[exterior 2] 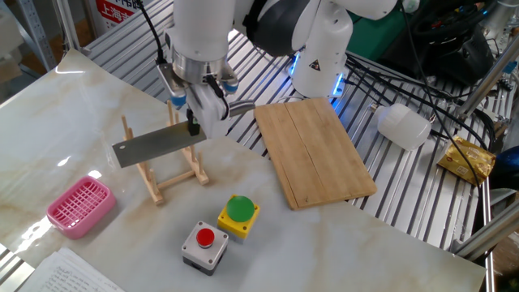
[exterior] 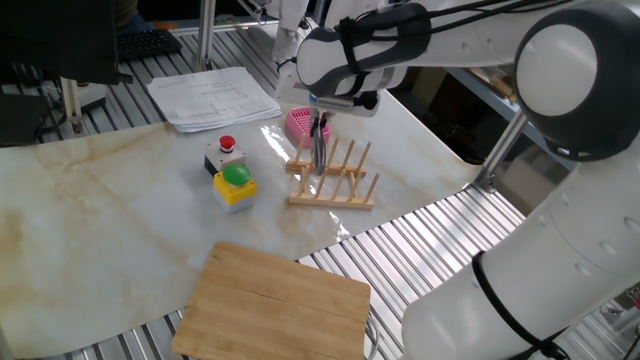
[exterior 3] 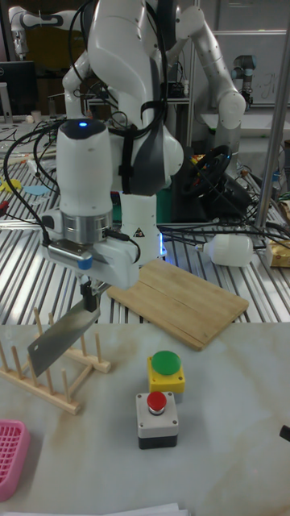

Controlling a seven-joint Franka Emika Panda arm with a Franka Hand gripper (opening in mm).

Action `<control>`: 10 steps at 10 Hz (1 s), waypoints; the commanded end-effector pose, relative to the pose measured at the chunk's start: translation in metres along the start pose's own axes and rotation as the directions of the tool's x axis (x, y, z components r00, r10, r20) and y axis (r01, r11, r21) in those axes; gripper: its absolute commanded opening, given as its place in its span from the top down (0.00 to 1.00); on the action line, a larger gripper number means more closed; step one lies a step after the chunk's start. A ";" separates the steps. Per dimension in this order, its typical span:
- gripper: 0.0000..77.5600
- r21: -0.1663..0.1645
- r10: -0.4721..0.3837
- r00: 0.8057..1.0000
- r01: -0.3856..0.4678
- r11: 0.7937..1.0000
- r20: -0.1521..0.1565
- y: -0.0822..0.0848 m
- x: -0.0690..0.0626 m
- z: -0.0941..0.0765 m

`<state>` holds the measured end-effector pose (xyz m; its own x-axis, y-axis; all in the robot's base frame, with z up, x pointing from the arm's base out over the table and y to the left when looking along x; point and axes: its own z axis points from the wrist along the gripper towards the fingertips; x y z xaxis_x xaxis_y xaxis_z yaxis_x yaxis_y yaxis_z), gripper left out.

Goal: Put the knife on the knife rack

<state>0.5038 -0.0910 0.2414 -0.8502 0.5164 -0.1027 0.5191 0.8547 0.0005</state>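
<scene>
gripper point(exterior 2: 195, 123) clamped on the handle end of the knife point(exterior 2: 156, 146), jaws closed around it. blade broadside to the other fixed view, tilted, tip end lower and pointing away from the arm. the knife is held in the air over the knife rack point(exterior 2: 166, 166), blade crossing in front of the upright pegs; whether the lower edge touches a peg or rail is hard to judge from here, probably just clear of the rails. in one fixed view the knife point(exterior: 318, 150) shows edge-on, hanging among the pegs of the rack point(exterior: 335, 182). tall fixed view: blade point(exterior 3: 64, 335) slanted above the rack point(exterior 3: 48, 372). pink basket point(exterior 2: 78, 206) near the rack on the marble table point(exterior 2: 73, 113). cutting board point(exterior 2: 312, 150) well apart.
</scene>
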 end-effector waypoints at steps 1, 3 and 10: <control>0.97 -0.001 -0.010 1.000 0.010 1.000 0.004 0.001 -0.001 0.003; 0.97 -0.002 -0.018 1.000 0.018 1.000 0.005 0.001 0.000 0.007; 0.97 -0.008 -0.014 1.000 0.014 1.000 0.004 0.001 0.003 0.018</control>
<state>0.5025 -0.0894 0.2209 -0.8617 0.4965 -0.1051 0.4994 0.8664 -0.0018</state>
